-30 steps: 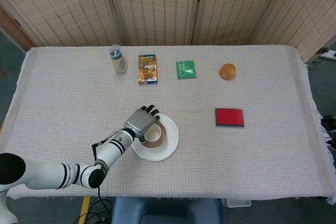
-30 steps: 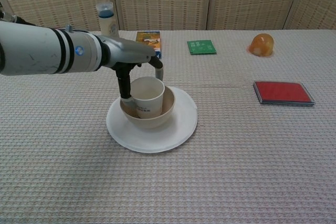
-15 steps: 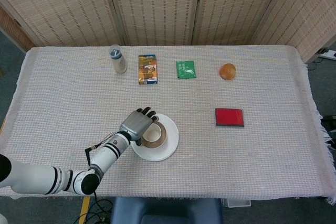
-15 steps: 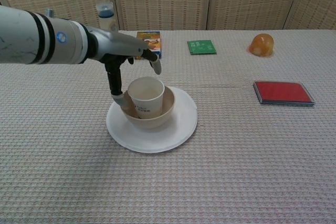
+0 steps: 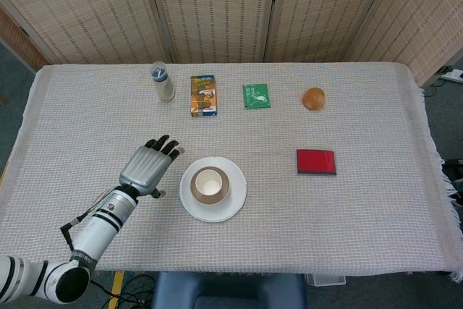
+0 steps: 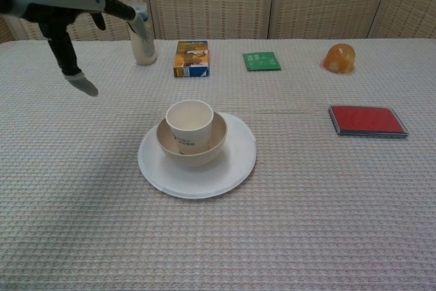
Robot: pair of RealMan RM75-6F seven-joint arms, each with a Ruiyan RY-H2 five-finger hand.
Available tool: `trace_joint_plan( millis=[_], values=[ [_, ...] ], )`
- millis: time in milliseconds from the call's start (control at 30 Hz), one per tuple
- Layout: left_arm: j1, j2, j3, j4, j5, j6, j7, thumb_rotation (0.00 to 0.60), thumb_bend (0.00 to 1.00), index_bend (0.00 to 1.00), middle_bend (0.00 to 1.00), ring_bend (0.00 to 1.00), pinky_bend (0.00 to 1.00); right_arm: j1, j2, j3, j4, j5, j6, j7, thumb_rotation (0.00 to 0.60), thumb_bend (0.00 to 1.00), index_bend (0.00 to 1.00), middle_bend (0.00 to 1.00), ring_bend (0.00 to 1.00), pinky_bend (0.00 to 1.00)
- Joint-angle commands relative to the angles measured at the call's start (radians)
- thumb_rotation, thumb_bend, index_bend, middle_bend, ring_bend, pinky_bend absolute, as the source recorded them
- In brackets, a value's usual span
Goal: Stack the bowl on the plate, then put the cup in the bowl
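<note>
**Left hand lets go; the stack stands on its own**

Left hand [image 5: 150, 168], seen from the head camera, has pulled back to the left of the plate [image 5: 233, 204] and now lies over bare cloth, fingers spread and holding nothing. Half a second ago it was still over the rim of the bowl [image 5: 224, 190], right beside the cup [image 5: 209, 182]. The cup now sits inside the bowl and the bowl on the plate, near the table's front middle, with nothing touching them. The right hand is not in view.

From the chest camera, the left hand [image 6: 65, 15] is raised at the upper left, well apart from the crockery, its fingers apart and empty. The cup [image 6: 190, 126] stands upright in the bowl [image 6: 212, 145], the bowl centred on the plate [image 6: 235, 165].

Both steps look finished; retreat is all that seems left.
</note>
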Motion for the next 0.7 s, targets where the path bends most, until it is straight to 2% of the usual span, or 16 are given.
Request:
trace_joint_plan(
  millis=[33, 133, 200, 300, 433, 533, 700],
  values=[
    [0.199, 0.091, 0.092, -0.058, 0.234, 0.164, -0.115, 0.600, 0.11, 0.18, 0.14, 0.00, 0.20, 0.010, 0.004, -0.012, -0.038, -0.022, -0.015, -0.072, 0.600, 0.23, 0.00, 0.06, 0.00, 0.00],
    [0.345, 0.095, 0.140, 0.004, 0.414, 0.266, -0.247, 0.600, 0.11, 0.18, 0.14, 0.00, 0.20, 0.020, 0.008, -0.023, -0.089, -0.035, -0.037, -0.159, 0.600, 0.23, 0.00, 0.06, 0.00, 0.00],
    [0.448, 0.074, 0.169, 0.084, 0.526, 0.346, -0.340, 0.600, 0.11, 0.18, 0.14, 0.00, 0.20, 0.026, 0.009, -0.026, -0.128, -0.033, -0.055, -0.223, 0.600, 0.23, 0.00, 0.06, 0.00, 0.00],
    [0.578, 0.022, 0.189, 0.210, 0.613, 0.444, -0.457, 0.600, 0.11, 0.17, 0.13, 0.00, 0.20, 0.036, 0.002, -0.023, -0.181, -0.011, -0.087, -0.334, 0.600, 0.24, 0.00, 0.04, 0.00, 0.00],
    [0.703, -0.037, 0.199, 0.376, 0.671, 0.506, -0.585, 0.600, 0.11, 0.17, 0.13, 0.00, 0.20, 0.051, -0.010, -0.021, -0.253, 0.027, -0.139, -0.487, 0.600, 0.24, 0.00, 0.03, 0.00, 0.00],
    [0.760, -0.067, 0.208, 0.478, 0.704, 0.519, -0.584, 0.600, 0.11, 0.17, 0.13, 0.00, 0.20, 0.060, -0.024, -0.018, -0.302, 0.054, -0.167, -0.598, 0.600, 0.24, 0.00, 0.02, 0.00, 0.00],
    [0.827, -0.107, 0.202, 0.559, 0.729, 0.512, -0.581, 0.600, 0.11, 0.16, 0.13, 0.00, 0.20, 0.066, -0.050, -0.013, -0.361, 0.101, -0.193, -0.731, 0.600, 0.24, 0.00, 0.01, 0.00, 0.00]
  ],
)
